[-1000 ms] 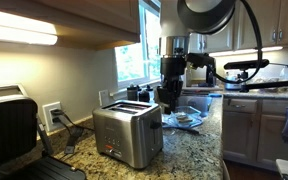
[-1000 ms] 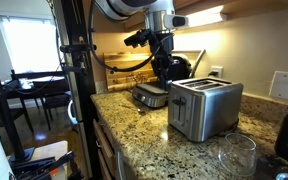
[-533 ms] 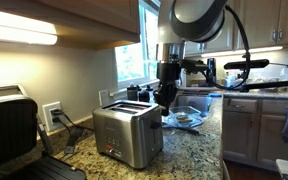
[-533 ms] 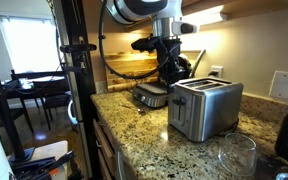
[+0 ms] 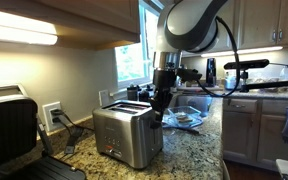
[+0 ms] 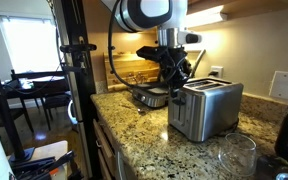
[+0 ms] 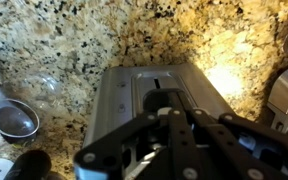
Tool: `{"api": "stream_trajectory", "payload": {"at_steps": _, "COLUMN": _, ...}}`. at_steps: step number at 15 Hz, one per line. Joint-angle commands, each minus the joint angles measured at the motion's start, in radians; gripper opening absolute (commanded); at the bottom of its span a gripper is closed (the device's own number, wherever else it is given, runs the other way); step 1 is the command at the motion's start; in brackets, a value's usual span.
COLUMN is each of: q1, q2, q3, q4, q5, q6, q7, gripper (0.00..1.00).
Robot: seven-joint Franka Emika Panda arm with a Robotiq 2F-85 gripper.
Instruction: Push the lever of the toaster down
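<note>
The brushed-steel toaster (image 5: 127, 135) stands on the granite counter and shows in both exterior views (image 6: 206, 108). My gripper (image 5: 156, 108) hangs at the toaster's end that faces away from the wall, its tips level with the toaster's top (image 6: 177, 82). In the wrist view the toaster's end face (image 7: 119, 95) fills the middle, with the lever slot and a black lever knob (image 7: 162, 97) just beyond my fingertips. My gripper (image 7: 170, 112) has its fingers together and holds nothing. I cannot tell whether the tips touch the knob.
A larger black-and-silver appliance (image 5: 9, 130) stands near the wall outlet (image 5: 52, 115). A sink with dishes (image 5: 187, 118) lies behind the arm. A clear glass (image 6: 234, 155) stands near the counter's front. A metal scoop (image 7: 14, 118) lies beside the toaster. A camera stand (image 6: 76, 80) rises nearby.
The arm has swung toward the toaster and come lower; my gripper now sits right at the toaster's lever end. The toaster has not moved.
</note>
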Motion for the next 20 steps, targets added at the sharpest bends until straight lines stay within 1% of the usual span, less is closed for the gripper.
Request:
{"api": "stream_trajectory", "payload": {"at_steps": 1, "q1": 0.012, "q2": 0.019, "q3": -0.013, "q4": -0.005, "q5": -0.003, "q6": 0.056, "q7": -0.043, "gripper": 0.04}}
{"api": "stream_trajectory", "payload": {"at_steps": 14, "q1": 0.002, "q2": 0.115, "q3": -0.021, "q4": -0.044, "q5": 0.0, "q6": 0.13, "q7": -0.096, "gripper": 0.03}}
{"api": "stream_trajectory", "payload": {"at_steps": 18, "q1": -0.003, "q2": 0.163, "q3": -0.027, "q4": -0.078, "q5": 0.005, "q6": 0.191, "q7": -0.109, "gripper": 0.03}}
{"api": "stream_trajectory", "payload": {"at_steps": 20, "q1": -0.008, "q2": 0.205, "q3": -0.03, "q4": -0.07, "q5": 0.02, "q6": 0.223, "q7": -0.124, "gripper": 0.03}}
